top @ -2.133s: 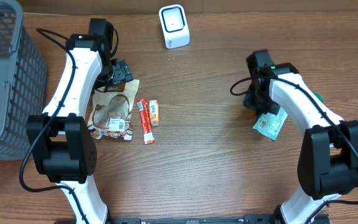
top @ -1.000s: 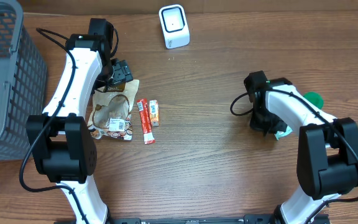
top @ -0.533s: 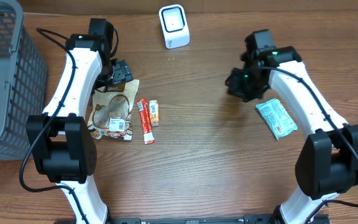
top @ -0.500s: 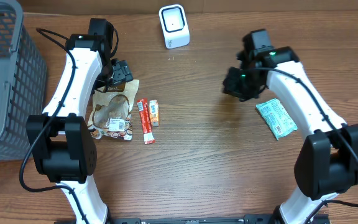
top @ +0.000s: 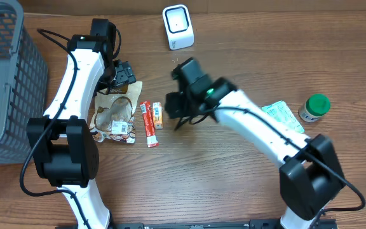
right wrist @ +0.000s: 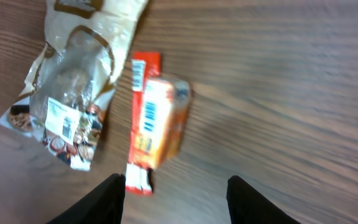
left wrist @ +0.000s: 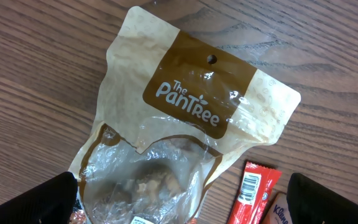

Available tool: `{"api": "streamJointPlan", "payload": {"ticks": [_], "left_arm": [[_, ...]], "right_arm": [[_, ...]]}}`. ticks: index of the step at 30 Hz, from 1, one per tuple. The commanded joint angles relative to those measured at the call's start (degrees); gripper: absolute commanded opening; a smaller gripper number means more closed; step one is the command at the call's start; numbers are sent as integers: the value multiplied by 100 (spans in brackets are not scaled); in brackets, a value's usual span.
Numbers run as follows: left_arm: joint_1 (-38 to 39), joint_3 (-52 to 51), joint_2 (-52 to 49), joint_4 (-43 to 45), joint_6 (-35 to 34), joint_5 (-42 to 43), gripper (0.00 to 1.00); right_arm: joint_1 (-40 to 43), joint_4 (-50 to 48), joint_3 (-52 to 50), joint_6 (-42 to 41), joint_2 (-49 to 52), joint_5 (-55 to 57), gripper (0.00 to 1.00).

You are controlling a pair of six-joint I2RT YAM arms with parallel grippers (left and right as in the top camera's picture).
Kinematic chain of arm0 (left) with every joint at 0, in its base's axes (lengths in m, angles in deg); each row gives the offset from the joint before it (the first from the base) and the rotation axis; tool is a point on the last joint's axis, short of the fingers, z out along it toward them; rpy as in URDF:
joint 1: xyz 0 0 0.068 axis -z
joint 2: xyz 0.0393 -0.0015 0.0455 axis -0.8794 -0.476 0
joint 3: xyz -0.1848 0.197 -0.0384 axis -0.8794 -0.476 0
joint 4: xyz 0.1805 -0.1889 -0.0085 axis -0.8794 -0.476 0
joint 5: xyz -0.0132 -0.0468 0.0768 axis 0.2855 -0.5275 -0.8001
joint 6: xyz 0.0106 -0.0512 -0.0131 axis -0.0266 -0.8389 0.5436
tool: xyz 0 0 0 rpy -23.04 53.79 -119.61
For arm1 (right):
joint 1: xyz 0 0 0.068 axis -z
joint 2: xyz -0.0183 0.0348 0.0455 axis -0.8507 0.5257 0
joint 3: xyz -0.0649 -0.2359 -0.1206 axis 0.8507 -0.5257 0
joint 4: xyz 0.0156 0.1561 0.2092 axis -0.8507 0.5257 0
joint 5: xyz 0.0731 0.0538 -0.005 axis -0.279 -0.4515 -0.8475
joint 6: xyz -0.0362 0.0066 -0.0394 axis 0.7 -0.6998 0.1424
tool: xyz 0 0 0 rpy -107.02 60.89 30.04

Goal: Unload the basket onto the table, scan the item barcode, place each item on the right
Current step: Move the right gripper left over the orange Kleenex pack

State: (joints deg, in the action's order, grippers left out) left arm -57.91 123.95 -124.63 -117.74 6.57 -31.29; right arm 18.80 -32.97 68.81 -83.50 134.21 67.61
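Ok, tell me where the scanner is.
Overhead view: the white scanner stands near the table's far edge, just left of centre, beyond the orange snack bar.

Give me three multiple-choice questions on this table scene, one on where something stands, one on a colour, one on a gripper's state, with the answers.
1. The white scanner stands near: A) the far edge of the table; B) its near edge; C) its right edge.
2. The lid of the small bottle is: A) red; B) green; C) white.
3. The right gripper is: A) open, holding nothing; B) shut on the bottle; C) shut on the scanner.

1 A: it sits at the top of the overhead view, opposite the arm bases.
2 B: the cap shows green from above.
3 A: its fingers stand apart, and the orange bar lies on the table ahead of them.
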Motion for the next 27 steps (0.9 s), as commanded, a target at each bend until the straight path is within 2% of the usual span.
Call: {"api": "streamJointPlan", "payload": {"ticks": [1,10,18,23,27], "left_arm": [[11,129,-52,-13,-2,-72,100],[11,129,-52,-13,-2,-72,100],[11,129,-52,-13,-2,-72,100],[11,129,-52,-13,-4,-74,100],[11,129,-52,-15,-2,-74,100]], "right_arm": [[-313,-293,-146,-317,-22,1147,55],[-621,-1307,-562,-343,146,1228,54],[-632,-1827,-586,-398,953,800,54],[-632,-1897,-586,-398,1078,796,53],[-632,-1882,-586,-396,1075,802,49]]}}
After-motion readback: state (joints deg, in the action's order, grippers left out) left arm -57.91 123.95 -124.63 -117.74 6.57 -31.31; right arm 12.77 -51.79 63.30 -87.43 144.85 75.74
